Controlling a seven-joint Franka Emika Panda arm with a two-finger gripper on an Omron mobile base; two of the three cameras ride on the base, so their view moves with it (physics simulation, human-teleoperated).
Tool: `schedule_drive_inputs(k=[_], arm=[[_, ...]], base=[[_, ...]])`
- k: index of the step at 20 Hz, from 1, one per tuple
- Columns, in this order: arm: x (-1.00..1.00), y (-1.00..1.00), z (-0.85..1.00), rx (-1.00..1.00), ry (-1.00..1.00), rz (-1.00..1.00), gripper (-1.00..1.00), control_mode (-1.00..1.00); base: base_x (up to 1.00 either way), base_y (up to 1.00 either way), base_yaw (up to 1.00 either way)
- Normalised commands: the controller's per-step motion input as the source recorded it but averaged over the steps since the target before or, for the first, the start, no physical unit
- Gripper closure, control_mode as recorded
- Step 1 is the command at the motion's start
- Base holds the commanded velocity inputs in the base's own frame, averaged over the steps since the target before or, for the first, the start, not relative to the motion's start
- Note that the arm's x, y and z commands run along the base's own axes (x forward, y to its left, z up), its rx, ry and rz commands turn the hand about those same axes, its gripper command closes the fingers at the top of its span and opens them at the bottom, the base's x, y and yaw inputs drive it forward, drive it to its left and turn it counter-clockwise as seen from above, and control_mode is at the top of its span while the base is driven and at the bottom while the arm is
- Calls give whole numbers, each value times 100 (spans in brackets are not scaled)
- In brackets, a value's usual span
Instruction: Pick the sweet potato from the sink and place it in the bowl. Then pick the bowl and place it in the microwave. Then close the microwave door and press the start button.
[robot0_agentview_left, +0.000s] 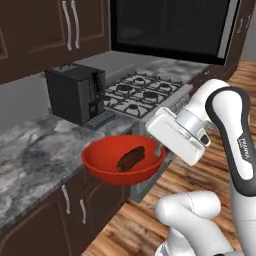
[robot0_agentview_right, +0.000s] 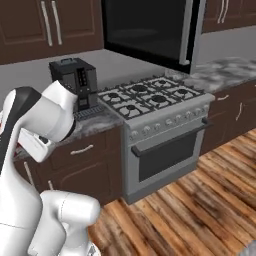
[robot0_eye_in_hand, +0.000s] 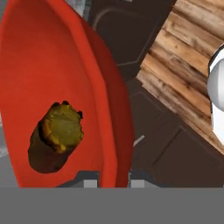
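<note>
Sweet potato (robot0_agentview_left: 131, 158), one, in bowl (robot0_agentview_left: 100, 157)

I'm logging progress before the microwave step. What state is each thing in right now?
bowl: lifted off the counter, held at its rim, roughly level.
sweet potato: lying inside the bowl.
gripper: shut on the bowl's rim.
microwave: open, interior hidden behind the door.
microwave door: swung open, handle facing out.
coffee machine: upright on the counter, untouched.

White rounded arm (robot0_agentview_left: 227, 130), dark joints
</note>
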Motion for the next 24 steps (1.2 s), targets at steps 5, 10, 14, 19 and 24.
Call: schedule_drive_inputs(k=[5, 10, 14, 19, 24], arm=[[0, 0, 0, 0, 0, 0, 100, 100], [0, 0, 0, 0, 0, 0, 100, 100], [0, 0, 0, 0, 0, 0, 100, 100], [0, 0, 0, 0, 0, 0, 100, 100], [0, 0, 0, 0, 0, 0, 100, 100]], base=[[-24, 30, -88], [-14, 0, -88], [0, -6, -75], [1, -11, -62], [16, -28, -32]])
